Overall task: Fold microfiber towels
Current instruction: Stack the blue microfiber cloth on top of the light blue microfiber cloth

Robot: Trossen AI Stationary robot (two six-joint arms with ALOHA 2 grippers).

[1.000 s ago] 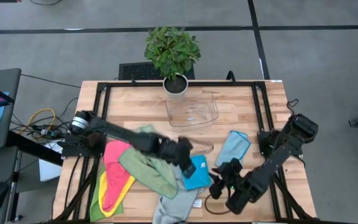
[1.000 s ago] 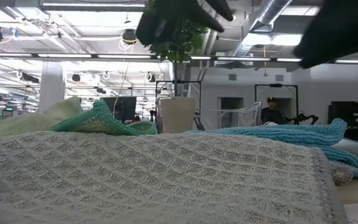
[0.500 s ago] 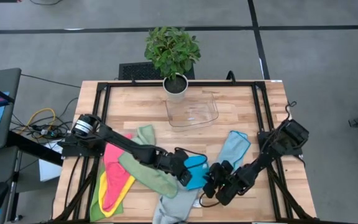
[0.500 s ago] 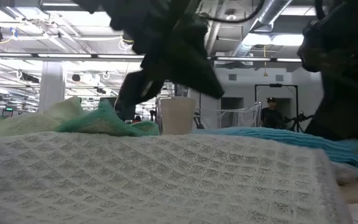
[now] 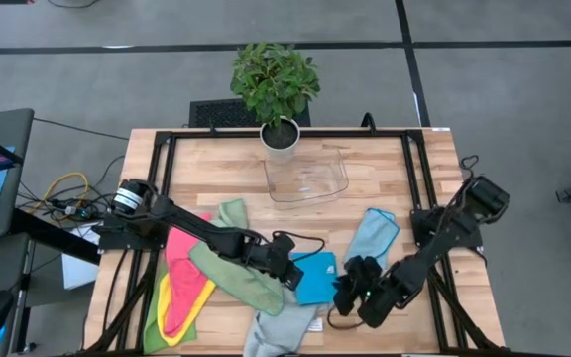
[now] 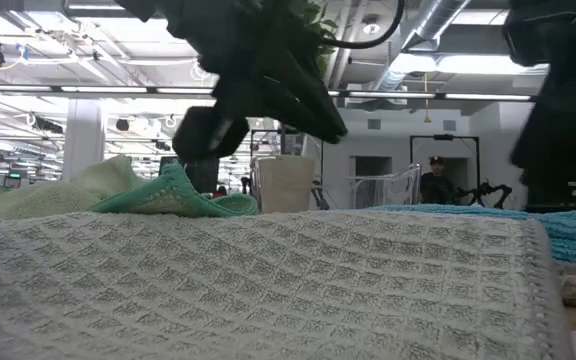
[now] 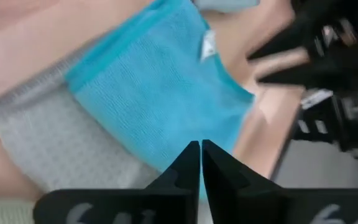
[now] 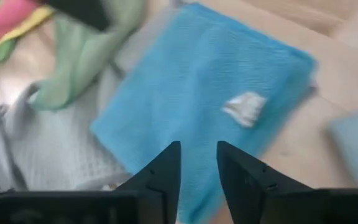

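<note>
A bright blue towel (image 5: 317, 278) lies flat at the table's near middle, a white label on top. Its left part rests on a light grey towel (image 5: 281, 327). My left gripper (image 5: 292, 273) reaches in from the left and is shut above the blue towel's left edge. My right gripper (image 5: 348, 290) stands open at the towel's right edge, the blue cloth (image 8: 210, 93) showing between its fingers. To the left, a green towel (image 5: 236, 273) lies over a pink one (image 5: 181, 260) and a yellow one (image 5: 171, 317). A pale blue towel (image 5: 373, 236) lies to the right. My left gripper has its shut fingertips (image 7: 194, 152) above the blue towel just inside its left edge (image 7: 166, 140), slanting down from the table's left. The towel stays flat on the table and on the grey towel (image 7: 42, 143). No cloth shows between the tips. My right gripper hangs over the towel's right edge (image 8: 194, 180); whether its fingers touch the cloth, I cannot tell.
A clear plastic tray (image 5: 310, 178) stands at the far middle, and a potted plant (image 5: 276, 84) stands behind it at the far edge. Bare wood lies between the tray and the towels. The grey towel (image 6: 268, 280) fills the low view's foreground.
My left gripper has come down over the blue towel's left edge and has rolled a little. My right gripper has sunk slightly at the towel's right edge. The bright blue towel has shifted slightly right; the other towels lie about where they were.
</note>
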